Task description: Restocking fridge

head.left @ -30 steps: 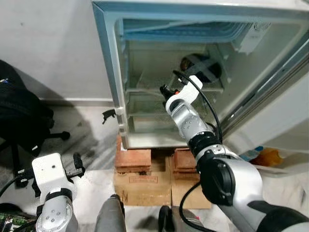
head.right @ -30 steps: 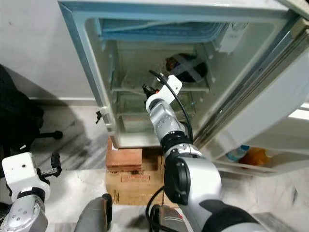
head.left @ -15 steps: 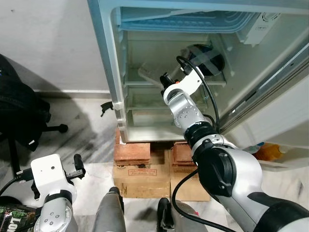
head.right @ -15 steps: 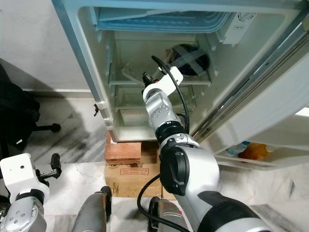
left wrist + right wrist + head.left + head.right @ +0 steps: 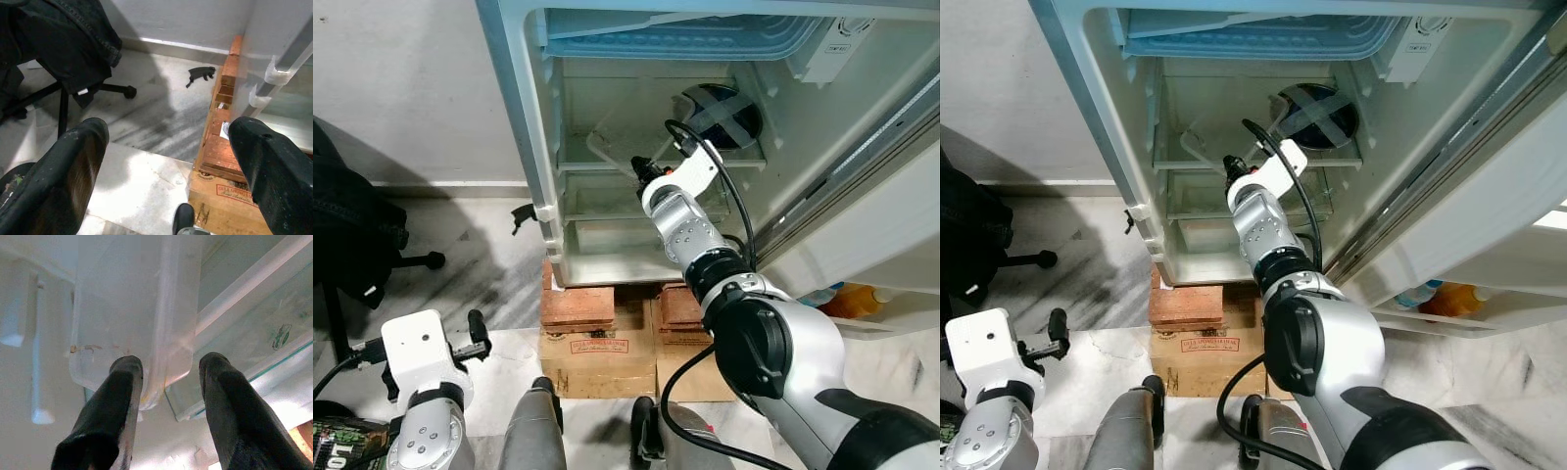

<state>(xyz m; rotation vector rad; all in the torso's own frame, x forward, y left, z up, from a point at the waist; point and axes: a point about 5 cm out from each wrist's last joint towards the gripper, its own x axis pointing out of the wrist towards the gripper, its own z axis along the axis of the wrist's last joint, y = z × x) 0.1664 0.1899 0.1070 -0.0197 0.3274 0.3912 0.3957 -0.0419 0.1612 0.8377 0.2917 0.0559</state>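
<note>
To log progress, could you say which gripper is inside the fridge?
The right gripper, at a clear tray on the upper shelf; the left gripper hangs outside.

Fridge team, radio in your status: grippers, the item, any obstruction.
Right gripper inside fridge, jaws open around clear plastic container edge. Left gripper idle over floor, jaws open. Dark round object on shelf behind. No obstruction seen.
</note>
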